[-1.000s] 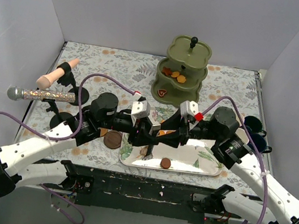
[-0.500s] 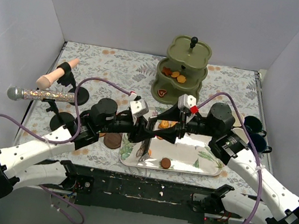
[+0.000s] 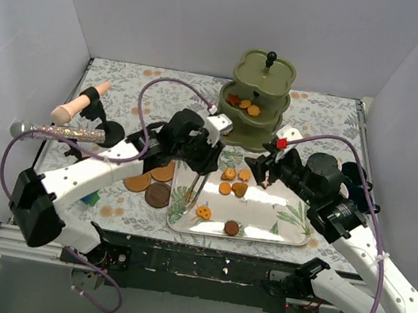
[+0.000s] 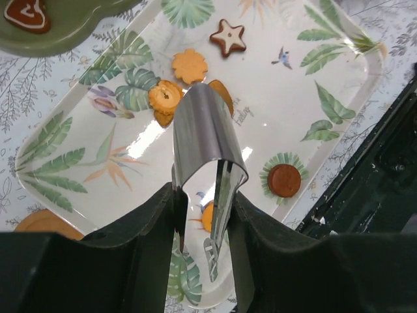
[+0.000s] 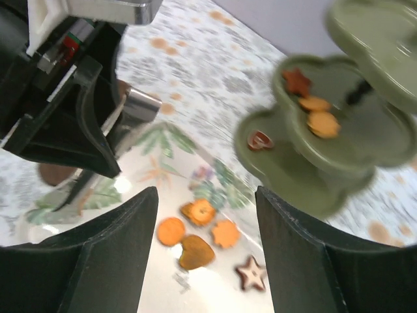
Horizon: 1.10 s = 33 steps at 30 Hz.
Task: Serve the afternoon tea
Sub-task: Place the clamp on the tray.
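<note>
My left gripper (image 3: 203,154) is shut on the metal tongs (image 3: 197,185), which hang tips-down over the left part of the tray (image 3: 292,233). In the left wrist view the gripper (image 4: 205,194) pinches the tongs (image 4: 207,124) from both sides. Several orange and brown biscuits (image 3: 227,181) lie on the tray; round, heart and star ones show in the right wrist view (image 5: 196,252). My right gripper (image 3: 259,168) is open and empty (image 5: 205,202) above those biscuits. The olive-green three-tier stand (image 3: 255,100) stands behind and holds a few biscuits (image 5: 315,104).
Brown coasters (image 3: 161,171) lie left of the tray. A glittery microphone (image 3: 56,133) and a peach object on black stands sit at the far left. Dark mugs (image 3: 354,177) are at the right edge, partly hidden by my right arm.
The two grippers were close together over the tray; now they are apart. My left arm has swung back with the tongs, and my right gripper has drawn right, uncovering the biscuits.
</note>
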Available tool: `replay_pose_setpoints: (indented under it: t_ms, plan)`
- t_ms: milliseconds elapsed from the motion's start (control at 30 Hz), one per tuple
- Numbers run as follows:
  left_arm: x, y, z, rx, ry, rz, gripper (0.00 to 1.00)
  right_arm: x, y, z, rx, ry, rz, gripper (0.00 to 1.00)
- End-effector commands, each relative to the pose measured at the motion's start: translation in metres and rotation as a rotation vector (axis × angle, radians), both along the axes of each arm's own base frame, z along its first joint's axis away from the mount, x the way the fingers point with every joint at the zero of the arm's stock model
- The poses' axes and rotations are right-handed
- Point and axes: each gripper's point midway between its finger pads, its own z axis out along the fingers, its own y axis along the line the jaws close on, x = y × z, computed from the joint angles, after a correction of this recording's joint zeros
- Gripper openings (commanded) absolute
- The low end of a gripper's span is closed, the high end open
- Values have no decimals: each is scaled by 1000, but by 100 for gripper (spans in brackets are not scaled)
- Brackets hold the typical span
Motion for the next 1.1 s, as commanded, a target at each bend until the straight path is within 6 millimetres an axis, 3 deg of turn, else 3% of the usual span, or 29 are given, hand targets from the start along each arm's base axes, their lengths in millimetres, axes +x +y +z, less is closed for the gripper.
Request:
replay_pose_setpoints:
  t_ms: [0,133,267,500,700,900,1067]
  plan:
    - [1,9,-19,162,223,62,34,21,-56,18,-39,-29,-314,70]
    - [0,0,-32,155,357,58,35,17,-60,19,-19,-22,-324,71]
    - [13,5,-46,172,459,98,36,16,-60,13,-6,7,-331,71]
    - [30,7,-42,102,552,129,40,17,-58,-1,-13,48,-337,71]
    - [35,18,-80,173,601,185,45,18,-55,-12,-14,66,-330,71]
    - [45,13,-101,158,632,196,52,19,-54,-19,-20,81,-333,71]
    - [51,14,-122,163,672,212,59,19,-50,-38,-35,130,-330,70]
